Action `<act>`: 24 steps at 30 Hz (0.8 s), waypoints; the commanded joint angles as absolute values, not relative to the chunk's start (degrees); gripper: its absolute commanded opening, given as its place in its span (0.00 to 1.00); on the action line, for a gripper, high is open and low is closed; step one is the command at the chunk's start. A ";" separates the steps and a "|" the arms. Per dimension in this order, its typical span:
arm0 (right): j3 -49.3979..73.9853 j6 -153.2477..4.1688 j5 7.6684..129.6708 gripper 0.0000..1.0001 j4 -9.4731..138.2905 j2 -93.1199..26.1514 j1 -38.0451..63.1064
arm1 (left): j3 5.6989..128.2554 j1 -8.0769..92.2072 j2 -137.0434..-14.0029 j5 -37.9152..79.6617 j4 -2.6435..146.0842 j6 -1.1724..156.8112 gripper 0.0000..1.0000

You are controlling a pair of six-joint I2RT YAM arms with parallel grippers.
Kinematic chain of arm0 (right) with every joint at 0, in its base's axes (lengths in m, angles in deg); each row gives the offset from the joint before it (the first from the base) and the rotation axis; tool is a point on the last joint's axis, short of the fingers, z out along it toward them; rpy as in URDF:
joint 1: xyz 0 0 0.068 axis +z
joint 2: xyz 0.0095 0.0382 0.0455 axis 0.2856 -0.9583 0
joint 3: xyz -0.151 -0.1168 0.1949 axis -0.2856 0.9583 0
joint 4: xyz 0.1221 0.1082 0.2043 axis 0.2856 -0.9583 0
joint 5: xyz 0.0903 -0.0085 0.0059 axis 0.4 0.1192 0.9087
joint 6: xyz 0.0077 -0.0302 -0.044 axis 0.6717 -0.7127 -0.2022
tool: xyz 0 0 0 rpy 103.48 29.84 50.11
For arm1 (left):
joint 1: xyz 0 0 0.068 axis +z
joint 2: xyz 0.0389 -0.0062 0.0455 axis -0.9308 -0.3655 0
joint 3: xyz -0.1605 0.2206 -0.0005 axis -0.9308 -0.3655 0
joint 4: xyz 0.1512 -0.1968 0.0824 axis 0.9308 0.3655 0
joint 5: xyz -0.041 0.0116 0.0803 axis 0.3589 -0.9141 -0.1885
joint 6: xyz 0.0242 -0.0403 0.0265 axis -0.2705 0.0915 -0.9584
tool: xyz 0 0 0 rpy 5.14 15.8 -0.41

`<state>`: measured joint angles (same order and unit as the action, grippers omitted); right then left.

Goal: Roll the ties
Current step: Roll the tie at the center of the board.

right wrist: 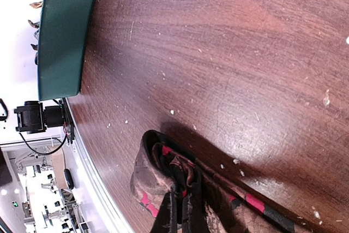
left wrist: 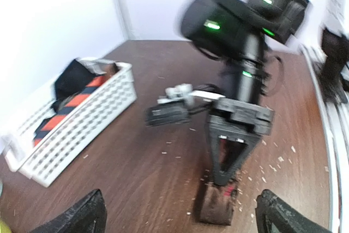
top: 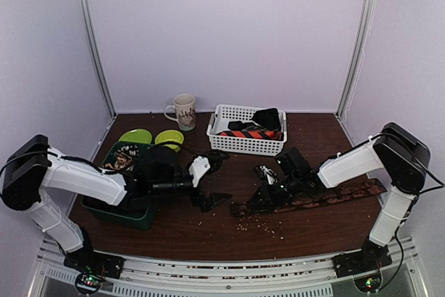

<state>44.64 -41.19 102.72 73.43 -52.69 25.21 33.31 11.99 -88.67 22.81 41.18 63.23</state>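
Brown patterned tie [top: 327, 198] lies flat on the surface [top: 201, 238], running from mid-table out toward the right arm's base. Its near end [right wrist: 163, 178] is folded over on itself under the right gripper [top: 259, 199]. From the left wrist view that gripper's fingers converge onto the tie end [left wrist: 214, 207], so I read it as clamped on the fabric. Left gripper [top: 217, 180] is spread wide with nothing in it, facing the fold from just beside it. The fabric looks thin, limp and light, with no stiffness. It'll likely slide on the wood and spring open if let go. Best hold is at the folded end, across the full width, with the second gripper pinning the roll while the first regrips. A grab mid-length would probably just bunch it. There's open room along the tie's length and in front of it, with only crumbs [top: 261, 226] scattered there. The white basket [top: 233, 145] behind holds more ties, an orange-navy striped tie [top: 254, 132] among them. The green bin [top: 115, 215] sits close by the left arm. The tie's far end is near the surface's right edge.
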 commanded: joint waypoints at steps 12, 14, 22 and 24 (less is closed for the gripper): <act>43.72 -41.82 102.57 0.00 73.20 -53.08 25.24 | 36.29 8.58 -112.95 24.31 27.43 66.25 0.98; 43.72 -41.94 102.36 0.00 72.77 -52.88 25.24 | 38.07 8.45 -115.74 24.22 26.37 66.55 0.98; 43.71 -41.41 102.49 0.00 73.33 -52.97 25.30 | 45.69 8.10 -123.22 27.52 28.74 65.39 0.80; 43.64 -41.23 102.49 0.00 73.10 -52.66 25.29 | 45.85 8.07 -123.47 27.58 30.36 64.36 0.66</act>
<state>44.38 -41.08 103.00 73.56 -52.72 25.21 44.78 8.12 -121.52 25.85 28.42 66.60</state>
